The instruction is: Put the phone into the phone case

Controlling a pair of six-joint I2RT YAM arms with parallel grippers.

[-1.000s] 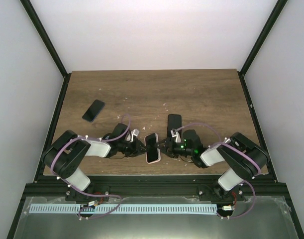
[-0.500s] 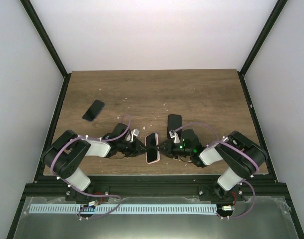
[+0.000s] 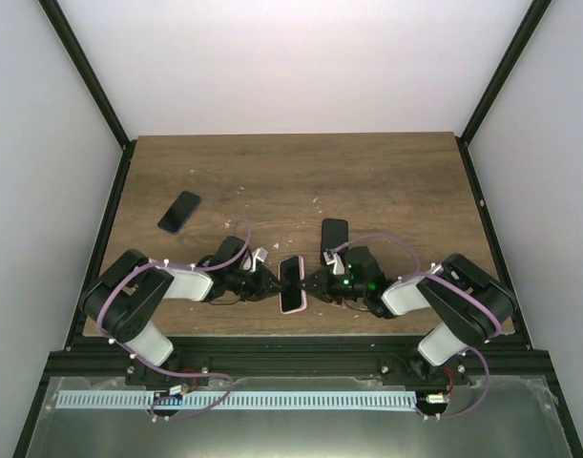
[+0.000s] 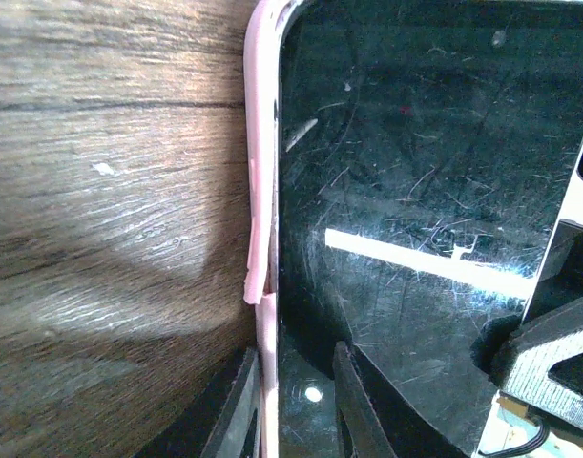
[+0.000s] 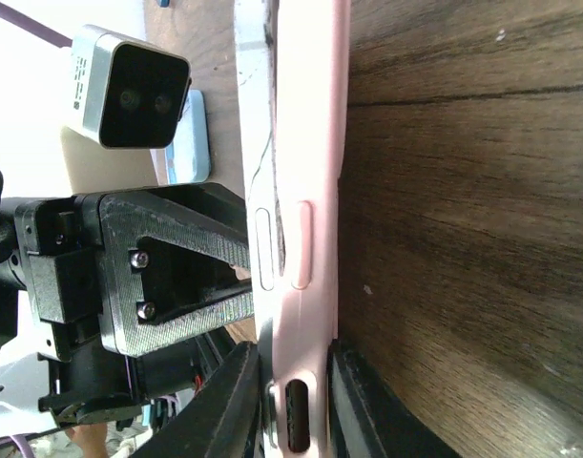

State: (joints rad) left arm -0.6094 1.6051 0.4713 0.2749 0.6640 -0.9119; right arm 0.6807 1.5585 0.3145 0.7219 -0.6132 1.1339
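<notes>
I count one phone point(image 3: 290, 274) half-seated in one pink case point(image 3: 293, 308), left jaws and right jaws both pinching its edges, plus two dark handsets point(image 3: 179, 211) point(image 3: 334, 234) farther back on the worktop point(image 3: 386, 181).

The wooden counter point(image 3: 396, 181) bears a pink phone case point(image 3: 293, 307) holding a phone point(image 3: 290, 273). A black handset point(image 3: 179, 211) lies far to the case's left, and a dark slab point(image 3: 334, 232) lies just behind the case to its right.

No readable text, none on the phone point(image 4: 415, 191), none on the phone case point(image 5: 315, 143)

Black arms point(image 3: 129, 298) with white links point(image 3: 188, 284), purple cables point(image 3: 241, 232), green light point(image 3: 349, 281).
</notes>
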